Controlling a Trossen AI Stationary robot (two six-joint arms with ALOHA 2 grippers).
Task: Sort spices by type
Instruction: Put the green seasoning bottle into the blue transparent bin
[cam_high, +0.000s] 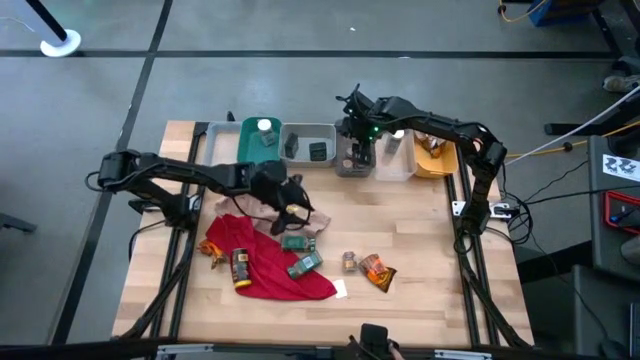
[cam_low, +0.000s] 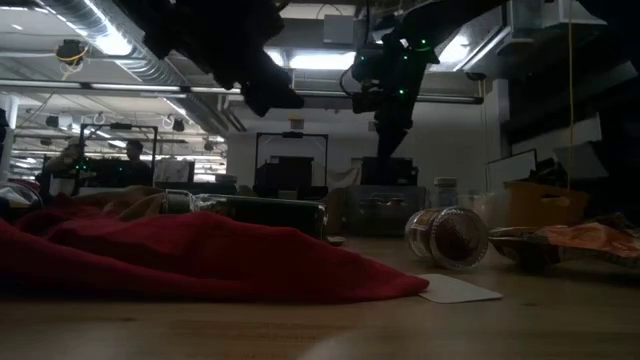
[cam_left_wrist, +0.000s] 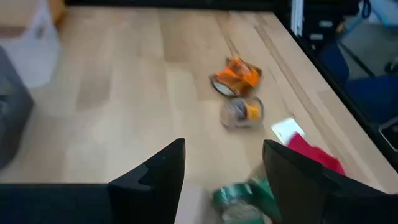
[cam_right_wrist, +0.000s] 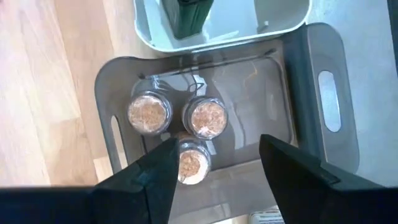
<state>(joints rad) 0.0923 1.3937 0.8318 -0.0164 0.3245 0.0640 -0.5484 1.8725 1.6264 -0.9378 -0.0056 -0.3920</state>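
1. Three small clear jars of brown spice (cam_right_wrist: 180, 127) stand close together in the dark grey plastic bin (cam_right_wrist: 311, 93). Same kinds go together.
2. The right gripper (cam_right_wrist: 211, 165) hangs just above them, fingers spread wide with nothing in them.
3. More spices lie on the wooden table (cam_high: 420, 250): a small brown jar on its side (cam_left_wrist: 242, 112), a crinkly orange packet (cam_left_wrist: 236, 76) and a green box (cam_left_wrist: 242, 196) by the red cloth (cam_high: 270, 265).
4. The left gripper (cam_left_wrist: 221, 180) hovers over the green box, fingers spread, probably to pick it up.
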